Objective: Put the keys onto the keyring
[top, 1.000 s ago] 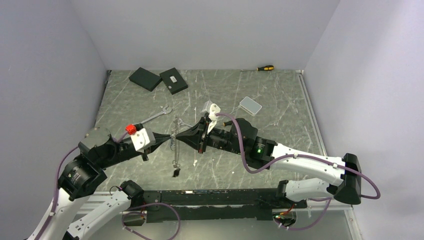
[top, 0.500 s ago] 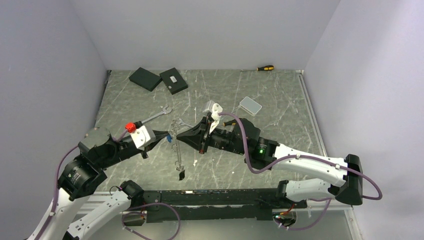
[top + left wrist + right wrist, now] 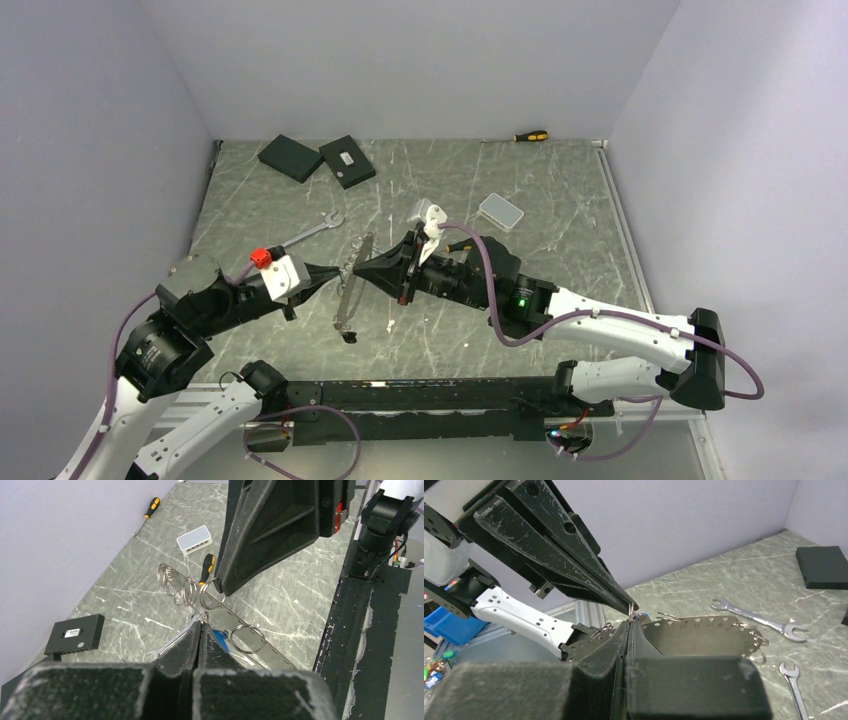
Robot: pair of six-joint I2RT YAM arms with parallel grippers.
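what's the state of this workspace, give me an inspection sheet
surface: grey marbled table
job's things: one spanner and a second spanner lie on the table; wire ring on a perforated strip, held off the table
clutter: two black boxes, small white box, screwdriver by the back wall, second screwdriver under the right arm
grippers: left gripper and right gripper both shut, tips meeting on the wire ring
cables: purple cable loops along each arm, no snag seen
surroundings: plain pale walls on three sides
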